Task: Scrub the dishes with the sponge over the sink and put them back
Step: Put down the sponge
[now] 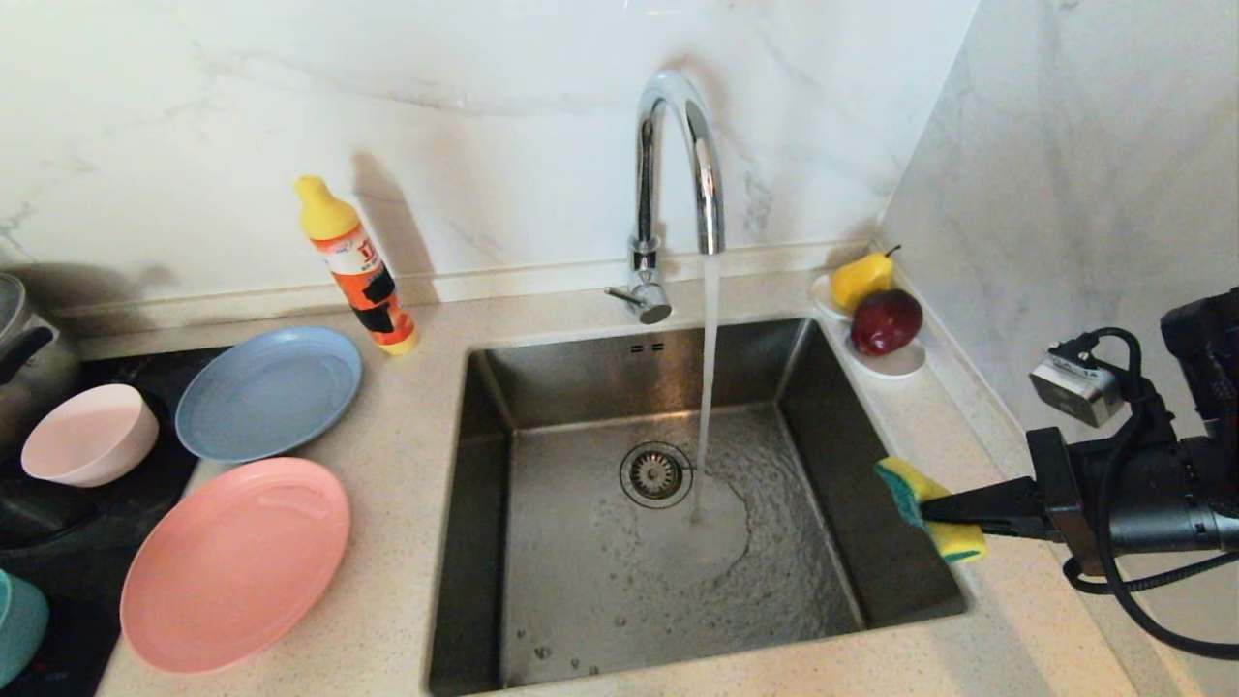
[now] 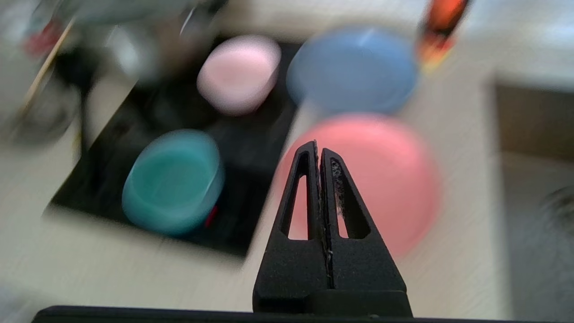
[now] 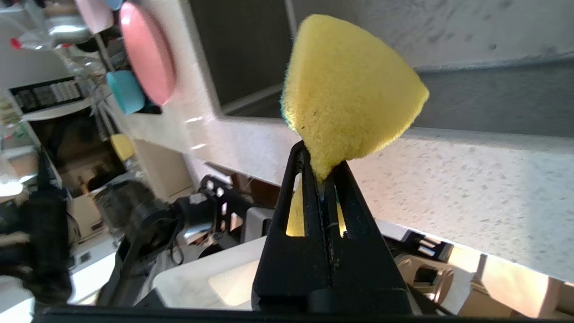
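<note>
Running from the chrome faucet [image 1: 678,174], water falls into the steel sink [image 1: 581,581] just at three o'clock of the drain strainer [image 1: 655,474]; at the sink's three o'clock rim the right gripper [image 1: 934,511] clenches the yellow-and-green sponge [image 1: 929,508]; at nine o'clock lie the grey-blue plate [image 1: 268,392], salmon-pink plate [image 1: 235,563], pale pink bowl [image 1: 89,434] and, at the frame edge, the teal bowl [image 1: 19,624]; a detergent bottle [image 1: 356,266] stands at eleven o'clock, a pear [image 1: 861,278] and red apple [image 1: 886,321] in a white dish [image 1: 895,363] at one o'clock.

Left wrist view: the left gripper [image 2: 319,150], jaws pressed together on nothing, hangs above the salmon-pink plate, all four dishes blurred beneath.

Right wrist view: the jaws pinch the sponge's yellow foam over the speckled counter [image 3: 471,188].
</note>
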### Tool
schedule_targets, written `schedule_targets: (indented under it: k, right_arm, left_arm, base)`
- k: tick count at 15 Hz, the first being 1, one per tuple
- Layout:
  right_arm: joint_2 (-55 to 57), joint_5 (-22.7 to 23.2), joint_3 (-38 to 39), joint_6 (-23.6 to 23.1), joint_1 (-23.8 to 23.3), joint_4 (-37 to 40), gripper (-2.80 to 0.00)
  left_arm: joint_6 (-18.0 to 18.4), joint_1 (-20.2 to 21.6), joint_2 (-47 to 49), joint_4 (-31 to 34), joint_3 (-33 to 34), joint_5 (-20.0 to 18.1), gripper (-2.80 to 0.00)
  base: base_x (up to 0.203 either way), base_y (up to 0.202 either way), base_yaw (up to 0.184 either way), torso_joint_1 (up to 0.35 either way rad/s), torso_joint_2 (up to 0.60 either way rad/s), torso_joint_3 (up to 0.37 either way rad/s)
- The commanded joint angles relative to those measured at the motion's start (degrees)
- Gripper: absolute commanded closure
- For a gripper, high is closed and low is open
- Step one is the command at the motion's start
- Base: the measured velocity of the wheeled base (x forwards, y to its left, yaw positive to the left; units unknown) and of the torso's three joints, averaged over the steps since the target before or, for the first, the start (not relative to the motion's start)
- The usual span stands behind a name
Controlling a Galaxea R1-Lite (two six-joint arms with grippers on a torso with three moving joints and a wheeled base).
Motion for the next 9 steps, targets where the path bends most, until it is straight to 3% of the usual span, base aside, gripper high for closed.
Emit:
schedule_targets:
  k: [1, 2, 3, 5, 9]
  right_arm:
    - [0.63, -1.03, 0.52, 0.01, 0.08, -0.04, 0.0]
    - [0.15, -1.03, 0.6, 0.01, 0.08, 0.15, 0.0]
    - [-0.18, -1.11, 0.78, 0.01, -0.01, 0.11, 0.0]
    - [-0.33, -1.79, 0.71, 0.01, -0.01, 0.04, 0.0]
    - [-0.76, -5.82, 0.58, -3.47, -0.01, 0.16, 0.0]
  left_arm:
    - [0.15, 1.83, -11.47, 2.41, 8.04, 0.41, 0.0]
    - [0.95, 1.98, -14.11, 3.36, 10.48, -0.96, 0.0]
    - [2.07, 2.05, -17.3, 4.49, 12.55, -5.2, 0.0]
    - [2.74, 2.11, -21.11, 10.5, 13.01, -17.13, 0.0]
    - [2.43, 2.05, -21.49, 12.5, 14.74, -26.48, 0.0]
  base:
    - [0.0, 0.0, 0.0, 0.0, 0.0, 0.0]
    - [0.0, 0.0, 0.0, 0.0, 0.0, 0.0]
    - [0.0, 0.0, 0.0, 0.0, 0.0, 0.0]
    - [0.0, 0.0, 0.0, 0.0, 0.0, 0.0]
    - [0.0, 0.0, 0.0, 0.0, 0.0, 0.0]
